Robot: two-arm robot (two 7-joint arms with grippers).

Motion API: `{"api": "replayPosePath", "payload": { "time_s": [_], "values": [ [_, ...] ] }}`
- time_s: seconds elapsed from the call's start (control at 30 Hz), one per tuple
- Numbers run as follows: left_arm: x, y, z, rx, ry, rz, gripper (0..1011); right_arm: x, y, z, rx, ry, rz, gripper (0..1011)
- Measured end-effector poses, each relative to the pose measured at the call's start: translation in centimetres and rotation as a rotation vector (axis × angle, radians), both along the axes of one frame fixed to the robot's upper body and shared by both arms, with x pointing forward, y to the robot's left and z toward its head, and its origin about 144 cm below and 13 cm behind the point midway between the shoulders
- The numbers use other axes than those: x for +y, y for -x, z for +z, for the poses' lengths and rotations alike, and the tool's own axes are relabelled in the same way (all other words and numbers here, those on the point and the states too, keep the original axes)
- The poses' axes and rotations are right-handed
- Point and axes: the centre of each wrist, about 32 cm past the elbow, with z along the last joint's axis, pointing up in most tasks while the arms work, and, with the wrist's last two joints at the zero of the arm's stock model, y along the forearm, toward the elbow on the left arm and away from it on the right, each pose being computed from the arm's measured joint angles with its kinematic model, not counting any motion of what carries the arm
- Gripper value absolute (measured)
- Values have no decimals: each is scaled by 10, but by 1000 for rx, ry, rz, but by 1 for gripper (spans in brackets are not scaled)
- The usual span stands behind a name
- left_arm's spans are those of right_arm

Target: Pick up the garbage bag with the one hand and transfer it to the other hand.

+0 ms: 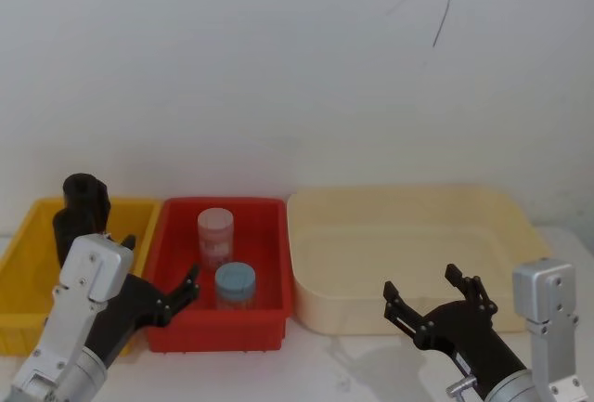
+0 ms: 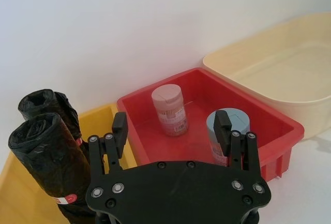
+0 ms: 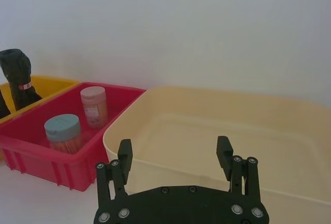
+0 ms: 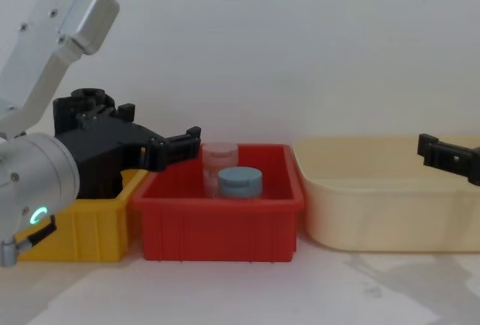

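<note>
White table meets a plain white wall; left gripper and right gripper both hover spread apart.

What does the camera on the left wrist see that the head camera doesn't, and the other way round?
Left wrist view: a garbage bag roll plainly standing with a second roll beside it in the yellow bin, each bearing a red mark. Head view: the right gripper, open, at the near side of the cream tub. Both: the open left gripper, and the red bin with its pink-lidded jar and blue-lidded jar.
</note>
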Motion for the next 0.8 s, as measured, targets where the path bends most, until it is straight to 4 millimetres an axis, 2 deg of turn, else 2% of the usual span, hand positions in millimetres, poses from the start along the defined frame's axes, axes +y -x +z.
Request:
{"api": "replayPosePath", "payload": {
  "time_s": [0.5,0.8],
  "values": [
    [2,4,-1,19,11,-9,1002,0,0,0,0,0,0,1001],
    [22,21,-3,51,41,-11,1002,0,0,0,0,0,0,1001]
  ]
}}
